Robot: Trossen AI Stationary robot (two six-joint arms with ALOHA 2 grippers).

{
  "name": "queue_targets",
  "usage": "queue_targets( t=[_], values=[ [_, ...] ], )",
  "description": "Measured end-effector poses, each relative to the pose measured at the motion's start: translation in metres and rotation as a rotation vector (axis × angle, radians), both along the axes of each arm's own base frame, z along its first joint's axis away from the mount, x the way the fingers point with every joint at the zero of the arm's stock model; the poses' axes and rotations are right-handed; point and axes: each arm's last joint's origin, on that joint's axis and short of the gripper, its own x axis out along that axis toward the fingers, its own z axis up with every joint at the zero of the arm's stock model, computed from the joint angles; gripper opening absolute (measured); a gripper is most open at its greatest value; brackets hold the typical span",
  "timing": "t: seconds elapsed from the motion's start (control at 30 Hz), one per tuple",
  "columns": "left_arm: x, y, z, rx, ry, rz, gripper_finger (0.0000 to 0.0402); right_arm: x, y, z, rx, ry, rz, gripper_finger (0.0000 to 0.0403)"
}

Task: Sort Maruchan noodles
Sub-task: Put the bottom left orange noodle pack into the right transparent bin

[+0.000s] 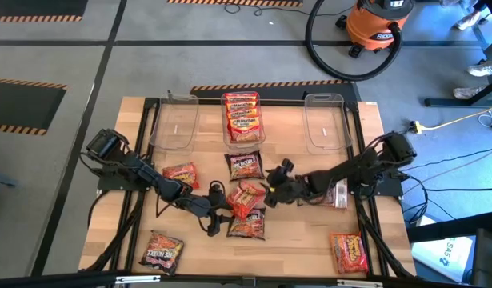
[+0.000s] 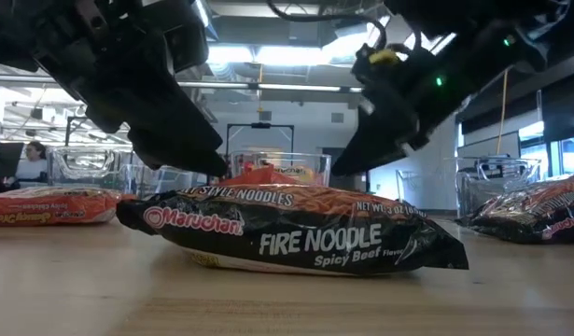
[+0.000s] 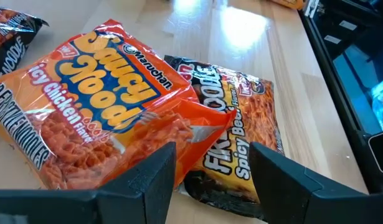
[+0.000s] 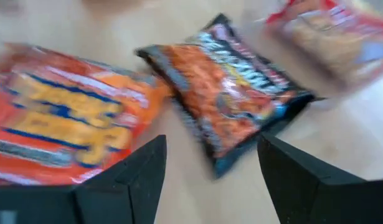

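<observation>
Hovering with fingers apart and empty, the left gripper (image 1: 218, 218) and right gripper (image 1: 271, 188) flank an orange noodle packet (image 1: 247, 198), apparently ready for sorting.

High view: straight down from above, far, whole table (image 1: 310, 240).
Low view: table height, level, close on black Fire Noodle packet (image 2: 296, 238).
Left wrist view: close, tilted down onto orange Saucy Noodle packet (image 3: 98, 106).
Shared: the central pile, the orange packet overlapping the black packet's 12 o'clock edge.
</observation>
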Motion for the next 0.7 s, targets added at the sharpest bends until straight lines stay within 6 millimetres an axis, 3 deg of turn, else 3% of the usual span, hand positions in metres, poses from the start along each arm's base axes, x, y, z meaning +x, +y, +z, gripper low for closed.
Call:
queue_targets(
  t=[0.2,0.33,0.5,0.7],
  values=[
    [-0.010,0.005,0.018,0.018,0.027,0.006,0.0195,-0.009,0.000,0.027,0.303,-0.035,0.058,0.0230],
    [-0.022,0.017,0.030,0.083,0.081,0.066,0.0195,-0.011,0.008,0.032,0.540,-0.036,0.085,0.0230],
    [-0.026,0.031,0.022,0.184,0.173,0.151,0.0195,-0.006,0.022,0.014,0.712,-0.040,0.060,0.0230],
    [-0.018,0.033,-0.002,0.200,0.232,0.162,0.0195,0.011,0.027,-0.014,0.810,-0.064,0.032,0.0230]
  ],
)
